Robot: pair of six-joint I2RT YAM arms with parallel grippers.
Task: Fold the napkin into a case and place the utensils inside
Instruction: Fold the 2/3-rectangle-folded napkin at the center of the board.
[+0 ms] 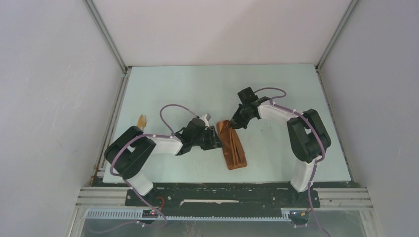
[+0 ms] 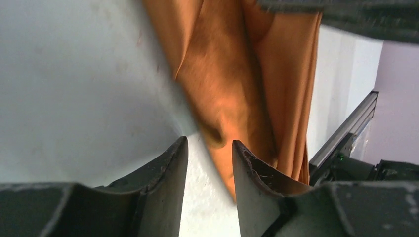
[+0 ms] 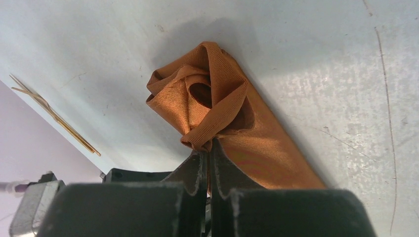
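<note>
The rust-orange napkin (image 1: 233, 147) lies mid-table as a narrow oblong case, running from near to far. Its far end is bunched into a rolled knot of folds (image 3: 207, 98). My right gripper (image 1: 232, 125) is shut on a fold of that far end, the pinch showing at the fingertips in the right wrist view (image 3: 210, 144). My left gripper (image 1: 218, 138) sits low at the napkin's left edge. Its jaws (image 2: 210, 141) stand apart and hold nothing, with the cloth (image 2: 232, 79) just beyond the tips. The wooden utensils (image 1: 142, 121) lie at the table's left edge, also seen as thin sticks (image 3: 54, 116).
The pale table (image 1: 197, 89) is ringed by white walls with aluminium rails along the left (image 1: 114, 113) and right sides. A black mounting bar (image 1: 222, 193) runs along the near edge under both arm bases.
</note>
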